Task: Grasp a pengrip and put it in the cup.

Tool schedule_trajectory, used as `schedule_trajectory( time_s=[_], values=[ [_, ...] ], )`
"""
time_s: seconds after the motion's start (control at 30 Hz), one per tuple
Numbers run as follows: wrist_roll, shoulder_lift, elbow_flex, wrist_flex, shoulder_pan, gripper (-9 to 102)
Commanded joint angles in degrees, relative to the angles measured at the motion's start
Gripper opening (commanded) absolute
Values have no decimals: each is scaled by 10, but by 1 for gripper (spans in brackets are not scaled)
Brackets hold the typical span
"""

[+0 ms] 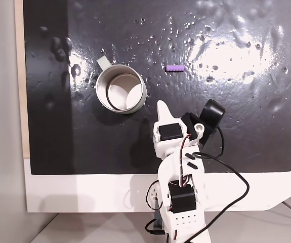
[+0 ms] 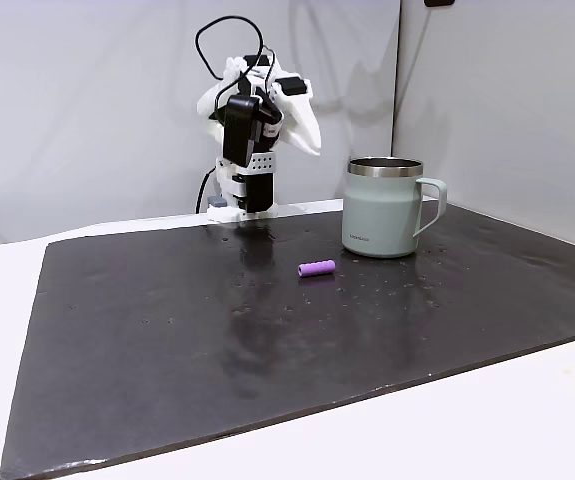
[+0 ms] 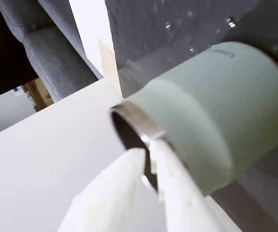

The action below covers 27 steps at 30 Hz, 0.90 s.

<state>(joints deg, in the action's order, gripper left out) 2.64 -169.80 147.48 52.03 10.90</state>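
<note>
Nothing done yet: the pengrip (image 1: 175, 68) lies on the dark mat toward the desk's far edge in a fixed view, just beside the cup (image 1: 121, 90). The end effector (image 3: 149, 157) hangs raised, fingers nearly together, holding nothing. Grasp and drop remain.

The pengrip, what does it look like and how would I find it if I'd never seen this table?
Find the big black mat covering the table, then the pale green cup with a shiny rim standing on it. The pengrip lies on the mat beside that cup, apart from it. It is a tiny purple tube on its side, the only purple thing there.
</note>
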Motion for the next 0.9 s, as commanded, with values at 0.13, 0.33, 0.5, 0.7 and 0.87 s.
schedule_trajectory(
  time_s=[0.13, 0.33, 0.5, 0.7, 0.87],
  values=[
    [-48, 250, -306, 82, -10, 0],
    [-33, 397, -443, 156, -27, 4],
    [-2, 525, -548, 206, -42, 15],
    [12, 659, -644, 255, -55, 15],
    [17, 766, -730, 304, -66, 16]
  ],
)
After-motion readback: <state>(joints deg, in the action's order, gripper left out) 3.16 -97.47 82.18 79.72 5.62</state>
